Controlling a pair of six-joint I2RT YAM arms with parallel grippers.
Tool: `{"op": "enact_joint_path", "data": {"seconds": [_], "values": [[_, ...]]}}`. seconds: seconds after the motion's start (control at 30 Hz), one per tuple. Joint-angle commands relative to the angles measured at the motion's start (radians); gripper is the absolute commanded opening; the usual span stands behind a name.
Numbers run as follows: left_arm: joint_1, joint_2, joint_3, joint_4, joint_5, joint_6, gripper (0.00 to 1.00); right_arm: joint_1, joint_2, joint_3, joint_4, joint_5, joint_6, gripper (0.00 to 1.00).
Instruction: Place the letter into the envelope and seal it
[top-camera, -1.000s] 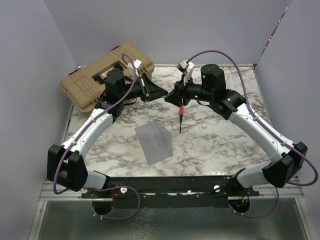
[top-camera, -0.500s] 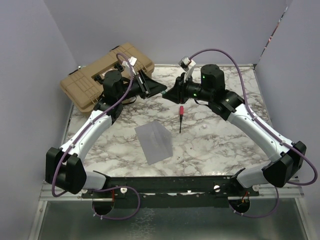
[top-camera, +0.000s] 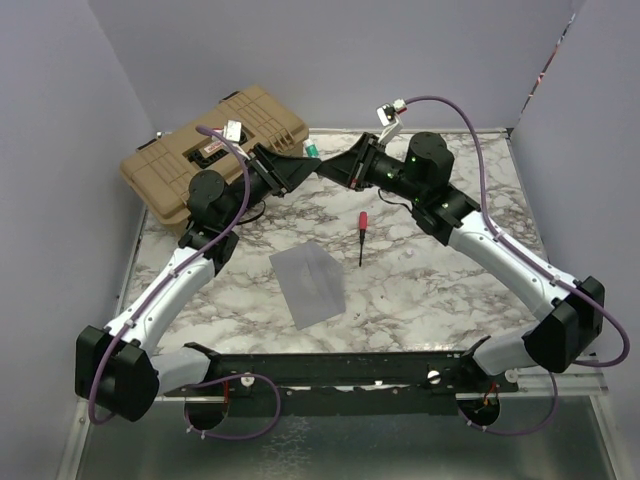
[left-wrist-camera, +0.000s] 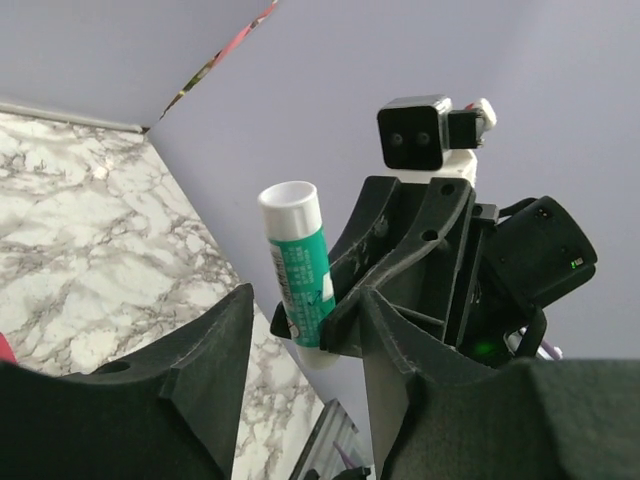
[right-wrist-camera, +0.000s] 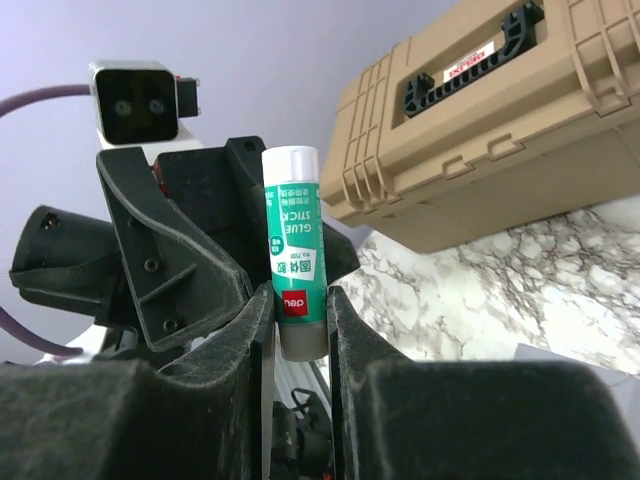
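Top external: one envelope (top-camera: 308, 283), one screwdriver (top-camera: 361, 238)

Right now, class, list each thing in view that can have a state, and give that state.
Right hand: shut on the green-and-white glue stick.
Left hand: open, holding nothing.
Glue stick: white cap on, upright.
Pale grey paper envelope: flat on the marble table, untouched; flap unclear.
Tan hard-plastic case: lid closed.
Red-handled screwdriver: lying loose on the table.
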Motion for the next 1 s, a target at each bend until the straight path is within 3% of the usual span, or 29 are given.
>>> {"op": "enact_joint_path", "data": {"seconds": [0.0,0.27,0.4,0.5,0.57,0.63,0.67,0.8,0.87,0.97], "values": [[-0.007,-0.023,-0.033,0.056,-0.033,0.034,0.44,0.004,0.018,-0.008,0.150,-0.081,0.100,0.00],[-0.007,-0.013,-0.038,0.095,-0.036,0.025,0.43,0.003,0.002,-0.049,0.170,-0.144,0.078,0.00],[-0.007,-0.002,-0.037,0.109,-0.029,0.017,0.13,0.004,0.004,-0.055,0.184,-0.182,0.074,0.00],[-0.007,0.001,-0.034,0.109,-0.025,0.018,0.09,0.003,0.001,-0.065,0.186,-0.198,0.061,0.00],[-0.007,0.001,-0.036,0.109,-0.020,0.022,0.00,0.003,-0.002,-0.069,0.193,-0.212,0.058,0.00],[-0.007,0.000,-0.040,0.109,-0.009,0.044,0.00,0.002,-0.001,-0.057,0.170,-0.228,0.043,0.01],[-0.007,-0.003,-0.042,0.109,0.000,0.066,0.00,0.003,-0.004,-0.046,0.137,-0.220,0.024,0.05],[-0.006,-0.017,-0.031,0.035,0.052,0.269,0.00,0.003,-0.052,0.007,-0.078,-0.121,-0.159,0.65],[-0.006,-0.025,-0.020,-0.031,0.094,0.390,0.00,0.003,-0.063,0.060,-0.197,-0.155,-0.311,0.76],[-0.005,-0.037,-0.019,-0.082,0.170,0.504,0.00,0.002,-0.043,0.178,-0.397,-0.143,-0.443,0.77]]}}
